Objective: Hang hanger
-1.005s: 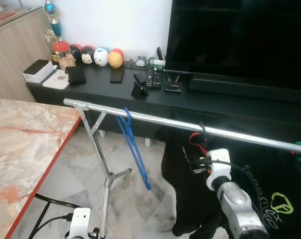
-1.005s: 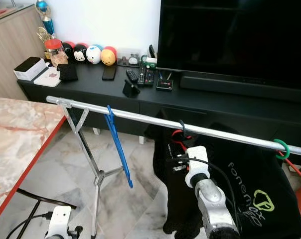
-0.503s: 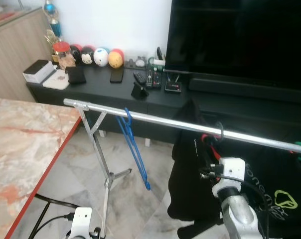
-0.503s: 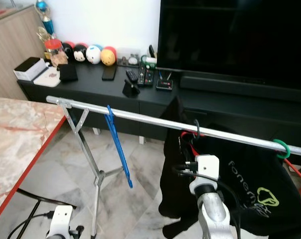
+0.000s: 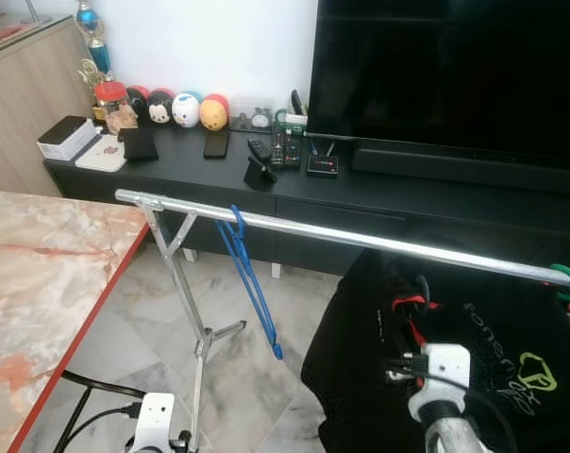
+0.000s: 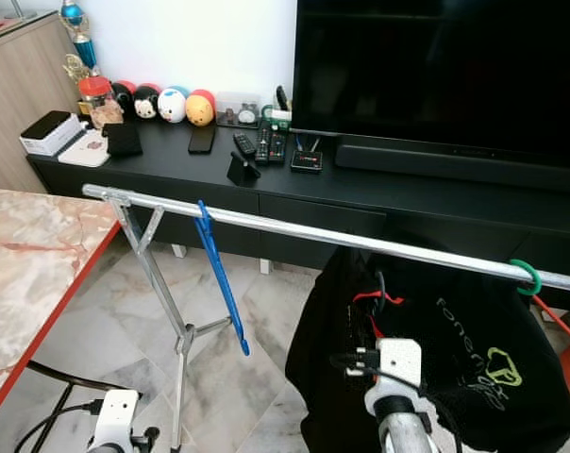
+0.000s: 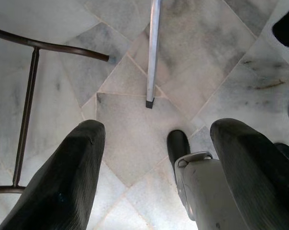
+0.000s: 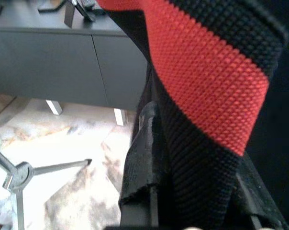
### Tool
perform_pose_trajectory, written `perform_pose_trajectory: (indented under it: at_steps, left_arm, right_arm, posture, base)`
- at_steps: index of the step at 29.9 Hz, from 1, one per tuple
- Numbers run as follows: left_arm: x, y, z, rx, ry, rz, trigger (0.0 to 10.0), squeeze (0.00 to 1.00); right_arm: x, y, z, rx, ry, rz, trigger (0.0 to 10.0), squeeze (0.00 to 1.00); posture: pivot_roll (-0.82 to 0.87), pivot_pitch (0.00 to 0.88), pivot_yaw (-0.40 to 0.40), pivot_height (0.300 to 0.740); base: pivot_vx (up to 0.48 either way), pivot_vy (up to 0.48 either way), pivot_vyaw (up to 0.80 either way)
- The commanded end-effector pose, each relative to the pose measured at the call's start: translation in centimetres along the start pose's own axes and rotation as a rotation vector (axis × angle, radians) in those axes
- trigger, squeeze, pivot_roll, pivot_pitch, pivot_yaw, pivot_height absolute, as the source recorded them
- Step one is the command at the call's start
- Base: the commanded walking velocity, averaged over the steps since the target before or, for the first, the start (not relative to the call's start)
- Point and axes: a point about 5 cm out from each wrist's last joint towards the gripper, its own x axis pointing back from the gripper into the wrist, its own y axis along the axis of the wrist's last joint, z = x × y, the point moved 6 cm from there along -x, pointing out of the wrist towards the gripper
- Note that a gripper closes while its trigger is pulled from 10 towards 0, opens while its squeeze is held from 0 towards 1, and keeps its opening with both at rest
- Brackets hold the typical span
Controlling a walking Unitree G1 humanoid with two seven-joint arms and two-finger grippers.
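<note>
Right pincer low in front, clenched on black-and-red jersey with its black hanger, just below rail. Left pincer released, fingers spread over marble floor. Farther along rail, blue hanger hooked on. Beyond, black TV counter with remotes.

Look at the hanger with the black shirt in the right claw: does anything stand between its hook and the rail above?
Nothing visible does. The hook sits just below a bare stretch of the rail; the blue hanger and green hanger hang off to either side.
</note>
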Motion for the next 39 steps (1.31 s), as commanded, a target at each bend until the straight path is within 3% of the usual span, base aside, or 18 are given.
perform_pose_trajectory:
  at_steps: [1,12,30,39]
  left_arm:
    - [0.0,-0.3,0.0,-0.010,-0.003,0.009,10.0,0.00]
    - [0.1,-0.4,0.1,-0.017,-0.006,0.014,10.0,0.00]
    - [0.2,-0.9,0.3,-0.027,-0.013,0.021,10.0,0.00]
    - [0.2,-1.2,0.3,-0.024,-0.010,0.032,10.0,0.00]
  right_arm:
    - [-0.6,0.7,-0.7,-0.022,-0.039,-0.034,10.0,0.00]
    - [-1.0,0.9,-1.2,-0.038,-0.071,-0.047,10.0,0.00]
    - [-1.3,1.1,-0.9,-0.037,-0.071,-0.065,10.0,0.00]
    - [-1.8,1.6,-1.5,-0.036,-0.086,-0.077,10.0,0.00]
  posture:
    - [-0.04,0.005,-0.006,0.740]
    - [-0.04,0.000,0.004,0.740]
    - [-0.04,0.000,0.022,0.740]
    - [-0.04,0.000,0.018,0.740]
  base:
    - [0.000,0.000,0.00]
    - [0.000,0.000,0.00]
    - [-0.289,0.000,0.00]
    - [-0.339,0.000,0.00]
